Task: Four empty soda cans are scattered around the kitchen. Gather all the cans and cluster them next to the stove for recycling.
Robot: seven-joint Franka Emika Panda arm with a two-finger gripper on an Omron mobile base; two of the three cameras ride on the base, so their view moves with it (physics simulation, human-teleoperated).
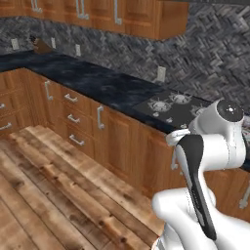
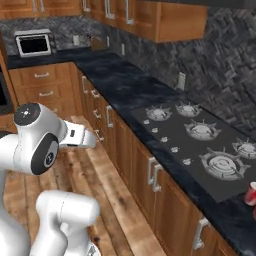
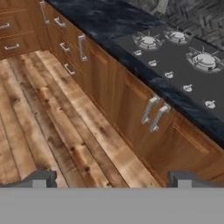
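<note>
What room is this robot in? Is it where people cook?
Yes, it looks like a kitchen. There is a black stove with round burners set into a dark marbled counter, wooden cabinets with metal handles below, and what looks like a toaster oven in the far corner.

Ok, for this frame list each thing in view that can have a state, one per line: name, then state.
gripper: open, holding nothing, over the floor in front of the cabinets
soda can: upright on the counter beside the stove, cut off by the picture's edge
stove: burners unlit, nothing on them
cabinet doors: shut
drawers: shut
</note>
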